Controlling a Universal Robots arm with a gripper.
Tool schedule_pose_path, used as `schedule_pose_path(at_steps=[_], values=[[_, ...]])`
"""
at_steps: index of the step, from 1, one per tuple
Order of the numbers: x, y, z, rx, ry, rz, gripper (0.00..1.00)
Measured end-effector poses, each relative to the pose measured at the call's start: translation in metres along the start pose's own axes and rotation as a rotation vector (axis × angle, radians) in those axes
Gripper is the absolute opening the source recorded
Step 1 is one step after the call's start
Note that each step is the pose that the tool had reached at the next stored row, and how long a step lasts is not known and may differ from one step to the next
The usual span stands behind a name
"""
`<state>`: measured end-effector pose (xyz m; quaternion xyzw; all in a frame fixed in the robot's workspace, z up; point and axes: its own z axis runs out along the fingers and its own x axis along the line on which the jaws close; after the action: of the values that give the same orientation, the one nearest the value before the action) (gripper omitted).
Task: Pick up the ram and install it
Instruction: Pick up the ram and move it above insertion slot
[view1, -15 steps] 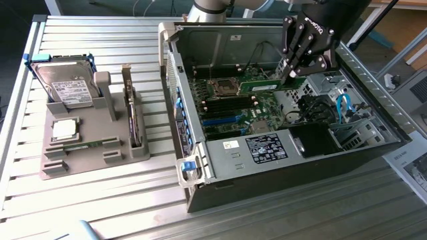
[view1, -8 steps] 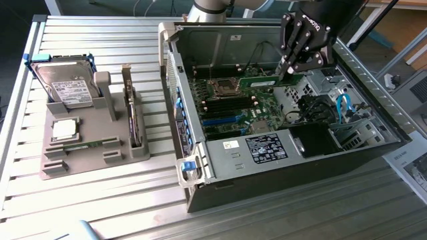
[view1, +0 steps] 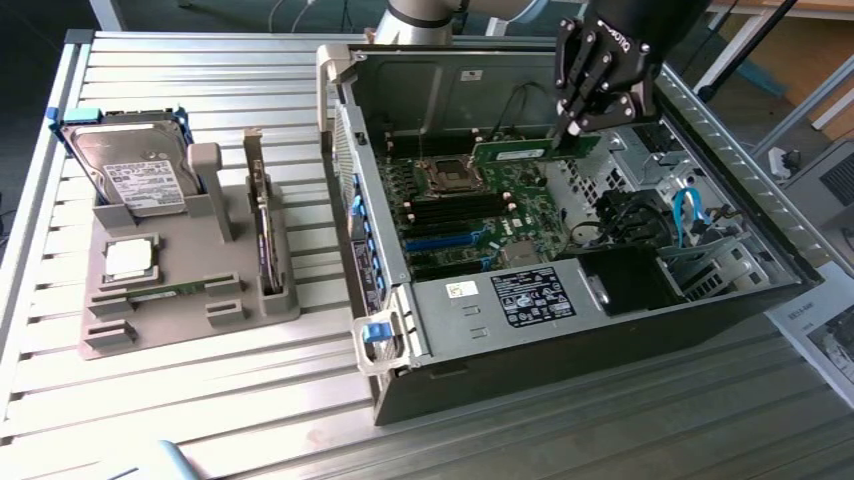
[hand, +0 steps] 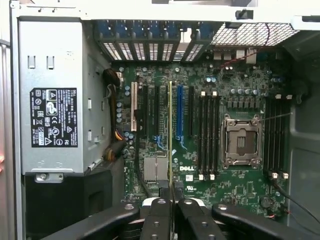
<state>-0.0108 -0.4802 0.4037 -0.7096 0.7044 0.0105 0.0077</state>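
In the exterior view, the parts tray (view1: 160, 320) sits at the left, well apart from the open case (view1: 534, 370). Inside the case, the ram (view1: 527, 152) hangs above the motherboard (view1: 521, 205), clamped in the closed gripper (view1: 579, 127). The ram's long axis runs parallel to the memory slots (hand: 207, 135).

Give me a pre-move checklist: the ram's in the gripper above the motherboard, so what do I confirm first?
1. Grip: gripper shut on the ram: ok.
2. Ram orientation: its edge runs parallel to the memory slots: ok.
3. Ram over a memory slot: cannot tell. In the wrist view its edge lies nearer the expansion slots.
4. Memory slots empty: ok.
5. Slot latches open: cannot tell.
6. Blue cable clear of the ram: ok.
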Motion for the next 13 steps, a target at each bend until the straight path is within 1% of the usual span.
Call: schedule_pose_path(at_steps=[2,7,8,10,12,13], values=[[-0.004,-0.0005,0.0006,0.0008,-0.0087,0.000,0.12],[-0.010,-0.0014,0.0018,0.0021,-0.0236,0.000,0.12],[-0.013,-0.0016,0.0027,0.0023,-0.0291,0.000,0.12],[-0.015,-0.0017,0.0048,0.0025,-0.0375,0.000,0.12],[-0.017,-0.0018,0.0084,0.0026,-0.0433,0.000,0.12],[-0.018,-0.0018,0.0095,0.0025,-0.0449,0.000,0.12]])
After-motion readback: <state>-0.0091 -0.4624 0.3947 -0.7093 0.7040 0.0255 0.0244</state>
